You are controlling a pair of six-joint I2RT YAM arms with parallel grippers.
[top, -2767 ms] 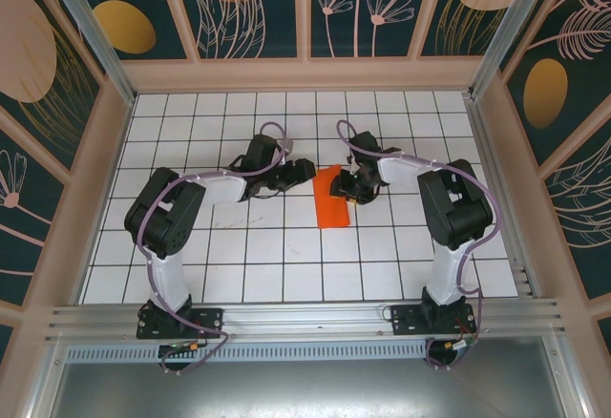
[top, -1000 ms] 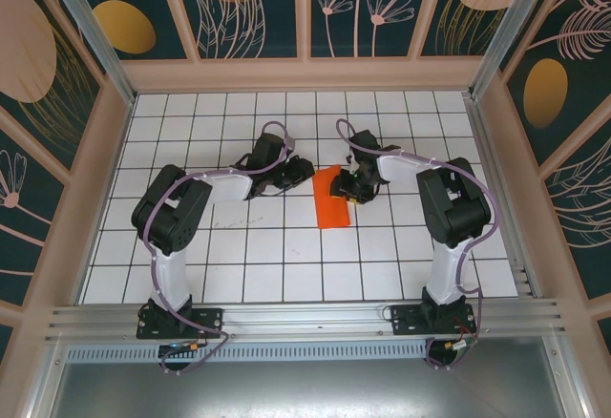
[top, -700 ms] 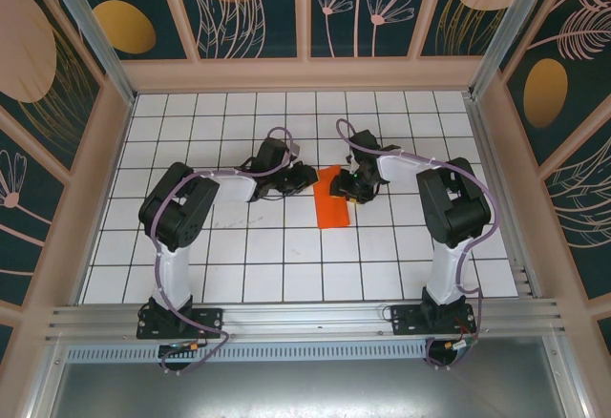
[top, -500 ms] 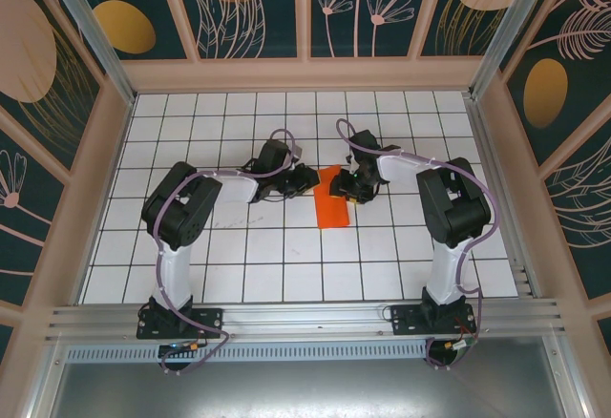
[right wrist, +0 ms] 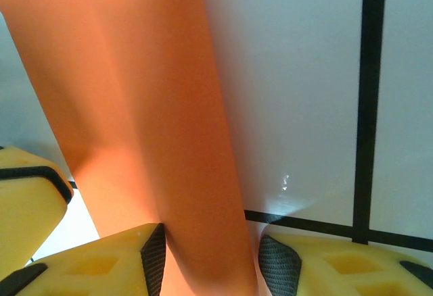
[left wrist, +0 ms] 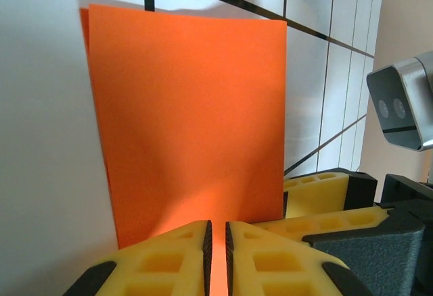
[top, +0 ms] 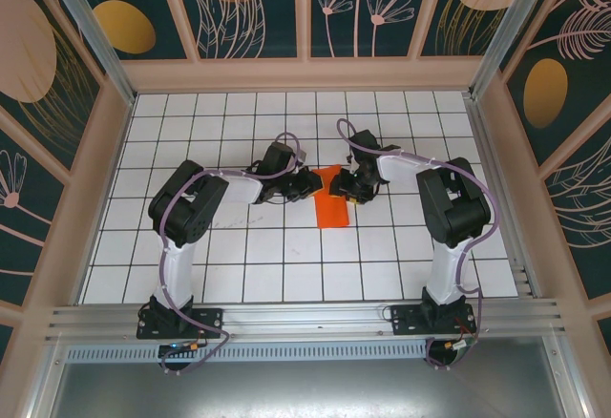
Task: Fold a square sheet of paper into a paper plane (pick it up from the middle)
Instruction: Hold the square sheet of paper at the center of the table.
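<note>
- Paper (top: 331, 208): orange-red, folded into an upright rectangle and not yet a plane. It lies on the white gridded table (top: 267, 256) near the middle, between the two grippers.
- Left gripper (top: 311, 185): reaches in low from the left, with its tip at the paper's left edge, toward the far end.
- Left wrist view: the paper (left wrist: 189, 120) is flat on the table, with a second layer peeking out along its left edge. The sheet runs straight away from the left gripper (left wrist: 216, 232).
- Left fingers (left wrist: 162, 255): yellow and nearly pressed together, leaving only a thin slit. Orange shows in the slit. Can't tell whether the paper is pinched or just lies under the tips.
- Right gripper (top: 349, 190): comes in from the right, over the paper's right edge, just across from the left gripper.
- Right wrist view: a band of paper (right wrist: 135, 107) runs up between the fingers of the right gripper (right wrist: 206, 259).
- Right fingers (right wrist: 101, 265): spread, straddling that band. The dark pad on one side touches the paper, and the other pad is just off its edge. Not pinching.
- Both grippers sit close together at the paper, near its far half. The near half is uncovered.
</note>
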